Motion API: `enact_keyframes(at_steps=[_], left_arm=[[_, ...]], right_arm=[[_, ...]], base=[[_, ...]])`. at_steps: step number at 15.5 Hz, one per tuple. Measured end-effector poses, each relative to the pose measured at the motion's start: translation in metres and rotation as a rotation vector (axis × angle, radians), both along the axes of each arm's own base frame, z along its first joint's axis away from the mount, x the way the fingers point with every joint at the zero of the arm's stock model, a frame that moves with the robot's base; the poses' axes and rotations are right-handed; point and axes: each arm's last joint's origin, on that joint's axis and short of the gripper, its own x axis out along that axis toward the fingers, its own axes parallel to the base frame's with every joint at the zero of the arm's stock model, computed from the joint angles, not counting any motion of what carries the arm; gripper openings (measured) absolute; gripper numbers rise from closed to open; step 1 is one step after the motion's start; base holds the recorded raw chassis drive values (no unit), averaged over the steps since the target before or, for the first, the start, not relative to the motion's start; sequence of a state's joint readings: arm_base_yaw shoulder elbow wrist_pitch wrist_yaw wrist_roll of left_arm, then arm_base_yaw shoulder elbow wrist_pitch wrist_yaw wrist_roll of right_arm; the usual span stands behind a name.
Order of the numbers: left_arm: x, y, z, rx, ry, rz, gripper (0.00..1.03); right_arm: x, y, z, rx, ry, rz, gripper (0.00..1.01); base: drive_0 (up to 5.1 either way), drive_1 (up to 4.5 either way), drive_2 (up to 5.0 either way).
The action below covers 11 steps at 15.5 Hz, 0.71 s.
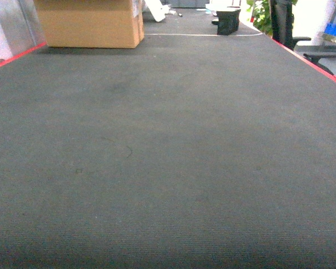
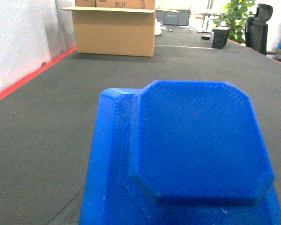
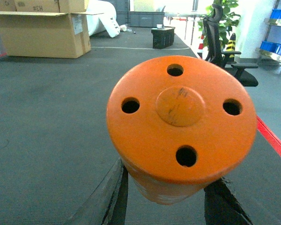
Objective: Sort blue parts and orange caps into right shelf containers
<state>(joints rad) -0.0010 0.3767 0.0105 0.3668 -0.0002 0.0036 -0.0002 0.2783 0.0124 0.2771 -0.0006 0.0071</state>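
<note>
Both arms look loaded up right now: the right gripper (image 3: 166, 197) is clamped on an orange cap (image 3: 180, 124), its dark fingers (image 3: 107, 197) hugging the sides below the round face with four holes. The blue part (image 2: 192, 145) fills the left wrist view, a flat octagonal block on a wider base, but the left gripper itself isn't visible, though it's clenched on the part. My guess is both pieces are stiff, light molded plastic, not fragile, a bit slick, so squeezing the cap's side wall and the part's base edges seems right. The table (image 1: 168, 168) is covered in dark grey ribbed matting with a red edge (image 1: 308, 59), and neither arm shows in the head view. A cardboard box (image 1: 89, 22) sits at 11 o'clock at the far end, a small black bin (image 1: 228, 21) around 1 o'clock, with an office chair (image 3: 220, 40) and a plant (image 3: 227, 14) beyond. Blue shelf containers (image 3: 276, 47) peek in on a shelf (image 3: 271, 52) at 2 o'clock.
</note>
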Motion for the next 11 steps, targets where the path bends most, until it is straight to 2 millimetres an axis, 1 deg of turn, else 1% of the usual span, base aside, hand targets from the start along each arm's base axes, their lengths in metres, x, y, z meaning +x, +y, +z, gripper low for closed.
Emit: enact_keyframes(at_steps=[7, 8, 9, 11], left_arm=[[-0.010, 0.000, 0.001, 0.000, -0.008, 0.000, 0.43], [-0.011, 0.000, 0.001, 0.000, -0.008, 0.001, 0.43], [-0.012, 0.000, 0.000, 0.000, -0.007, 0.000, 0.43], [-0.014, 0.000, 0.000, 0.000, -0.004, 0.001, 0.43]], right_arm=[[-0.008, 0.000, -0.001, 0.000, 0.006, 0.000, 0.39], [-0.014, 0.000, -0.007, 0.000, 0.055, 0.002, 0.39], [-0.018, 0.000, -0.002, 0.000, -0.008, 0.001, 0.39], [-0.018, 0.000, -0.004, -0.001, 0.018, 0.000, 0.39]], base=[[0.0, 0.00, 0.0], [0.0, 0.00, 0.0], [0.0, 0.00, 0.0], [0.0, 0.00, 0.0]])
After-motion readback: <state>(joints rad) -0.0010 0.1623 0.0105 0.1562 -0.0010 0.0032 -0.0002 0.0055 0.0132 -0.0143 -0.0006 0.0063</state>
